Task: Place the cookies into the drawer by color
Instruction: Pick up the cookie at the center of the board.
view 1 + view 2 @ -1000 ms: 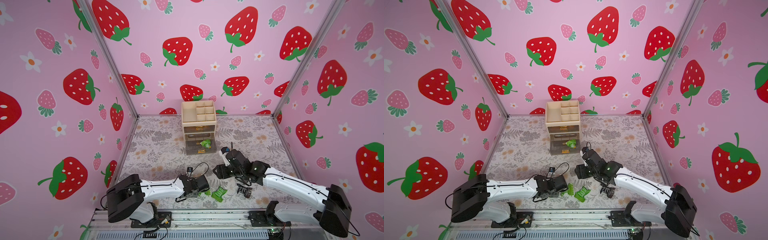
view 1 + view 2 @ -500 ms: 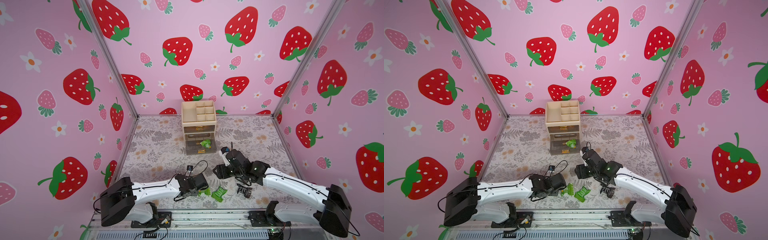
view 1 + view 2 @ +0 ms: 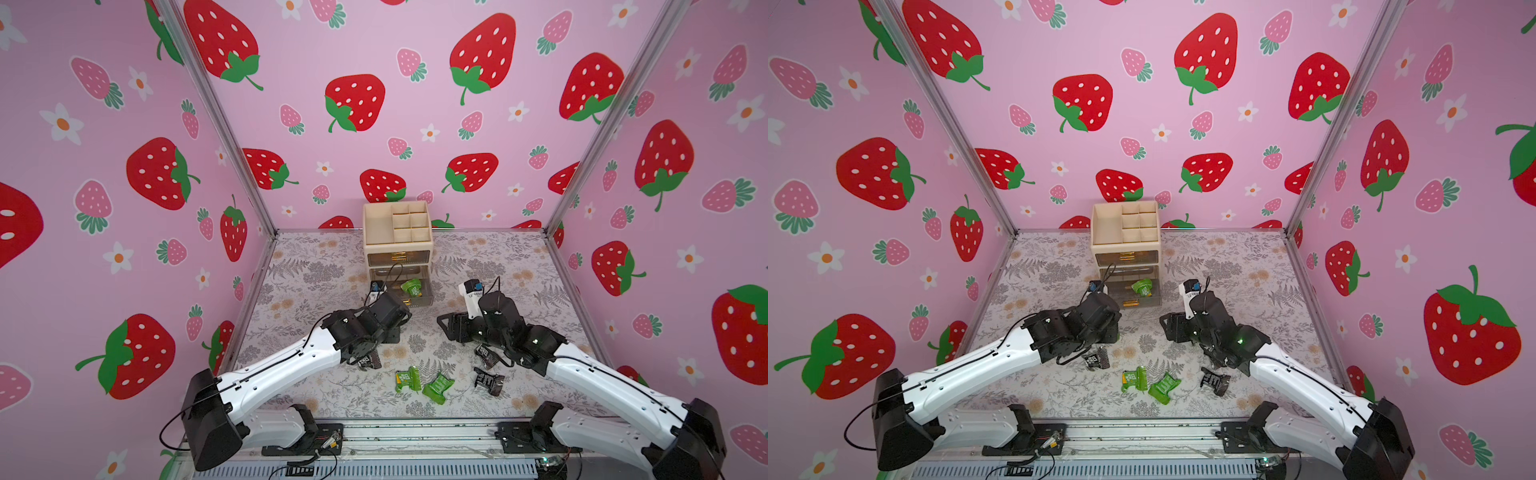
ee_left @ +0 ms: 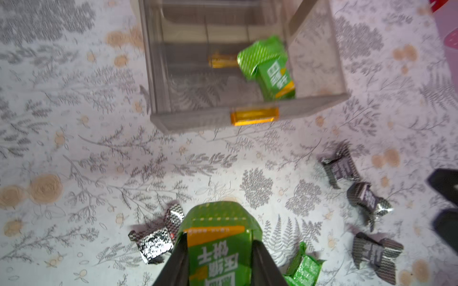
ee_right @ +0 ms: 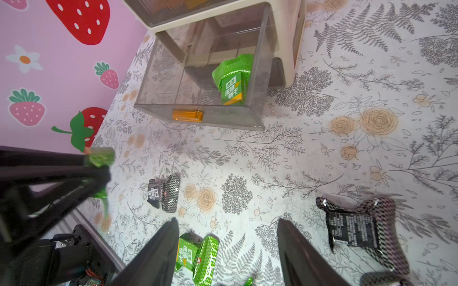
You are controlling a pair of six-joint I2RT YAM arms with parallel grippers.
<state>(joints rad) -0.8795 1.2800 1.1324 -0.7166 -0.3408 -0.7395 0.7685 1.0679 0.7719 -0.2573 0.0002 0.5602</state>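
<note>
A green cookie (image 4: pixel 218 215) is clamped between the left jaws. Its long axis runs in line with them and one flared end leads, as the left wrist view shows. The open bottom drawer (image 3: pixel 424 297) is seen in both top views at the middle of the frame, just above the wrist of the left arm (image 3: pixel 286 365). Its gold-handled front wall is turned toward those jaws, so it is judged to lie straight ahead of the held cookie and a little apart from it. A stored packet (image 3: pixel 411 287), also green, is lodged in the right half of the drawer, so the left half is judged the freer landing place. The right jaws are spread wide and nothing is held by them; they are placed right of centre. Two loose green packets (image 3: pixel 407 380) and several black packets (image 3: pixel 490 380) lie on the surface (image 3: pixel 332 266) at lower centre. The left arm is the nearer to the drawer, and the drop is judged to fall to it.
</note>
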